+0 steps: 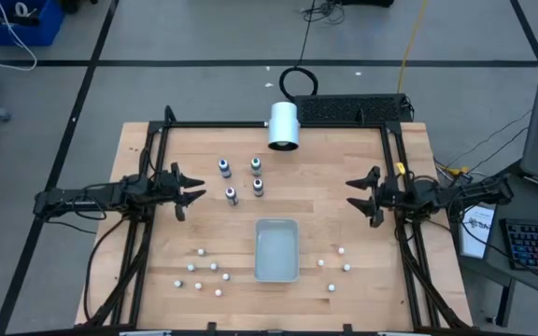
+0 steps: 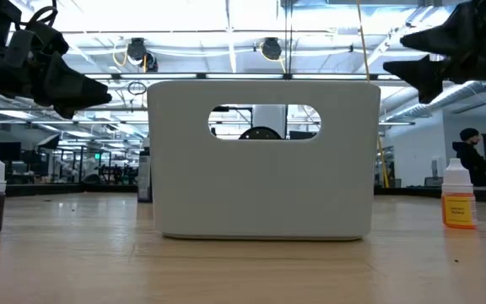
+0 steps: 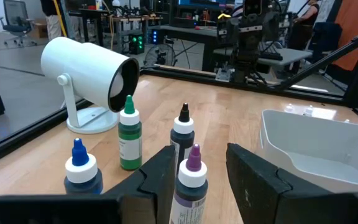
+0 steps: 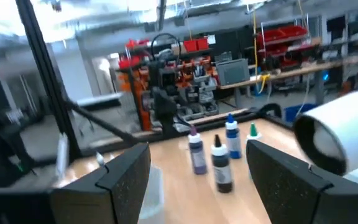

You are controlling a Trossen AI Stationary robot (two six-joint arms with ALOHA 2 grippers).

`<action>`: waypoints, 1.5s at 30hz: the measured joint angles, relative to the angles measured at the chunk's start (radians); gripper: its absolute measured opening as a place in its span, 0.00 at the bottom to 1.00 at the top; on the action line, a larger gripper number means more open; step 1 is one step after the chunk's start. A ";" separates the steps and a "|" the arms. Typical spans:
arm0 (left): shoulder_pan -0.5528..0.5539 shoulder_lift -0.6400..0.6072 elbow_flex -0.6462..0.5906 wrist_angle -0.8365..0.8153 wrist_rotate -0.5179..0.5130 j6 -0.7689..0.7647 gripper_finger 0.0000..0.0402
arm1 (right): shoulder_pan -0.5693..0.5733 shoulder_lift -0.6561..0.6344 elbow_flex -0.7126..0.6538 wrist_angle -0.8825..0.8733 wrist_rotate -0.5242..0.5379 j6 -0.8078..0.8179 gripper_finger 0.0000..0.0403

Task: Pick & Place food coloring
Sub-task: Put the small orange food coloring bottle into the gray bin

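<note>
My left hand (image 1: 192, 193), part open and empty, waits just left of the four bottles (image 1: 241, 179) clustered above the tray (image 1: 276, 250); reaching for the purple one (image 3: 190, 182), a finger could topple its close neighbours

Labels on the food coloring bottles (image 3: 130, 134) are too small to read.

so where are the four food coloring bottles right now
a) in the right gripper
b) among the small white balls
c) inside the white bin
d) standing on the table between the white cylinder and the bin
d: the four food coloring bottles stand on the bare wood below the white cylinder and above the empty white bin; neither gripper holds one.
</note>
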 joint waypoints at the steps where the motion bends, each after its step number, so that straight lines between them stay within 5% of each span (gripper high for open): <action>1: 0.000 0.000 0.000 0.000 0.000 0.000 0.37 | 0.000 0.000 0.000 0.015 0.000 0.036 0.63; 19: 0.000 0.000 0.000 0.000 0.000 0.000 0.37 | 0.000 0.009 0.000 -0.016 0.075 0.159 0.63; 23: 0.000 0.000 0.000 0.001 0.000 0.000 0.37 | 0.000 0.009 0.022 0.029 -0.032 0.145 0.63; 25: 0.000 0.000 0.000 0.000 0.000 0.000 0.37 | 0.001 0.030 0.094 -0.118 -0.128 0.182 0.63; 30: 0.000 0.000 0.000 0.001 0.000 0.000 0.37 | 0.028 0.268 0.440 -0.467 -0.176 0.326 0.63; 38: 0.000 0.000 0.000 0.007 0.001 0.000 0.37 | 0.076 0.919 0.970 -1.133 -0.224 0.570 0.63; 45: 0.000 0.000 0.000 0.007 0.000 0.000 0.37 | 0.125 1.288 1.162 -1.428 -0.310 0.732 0.63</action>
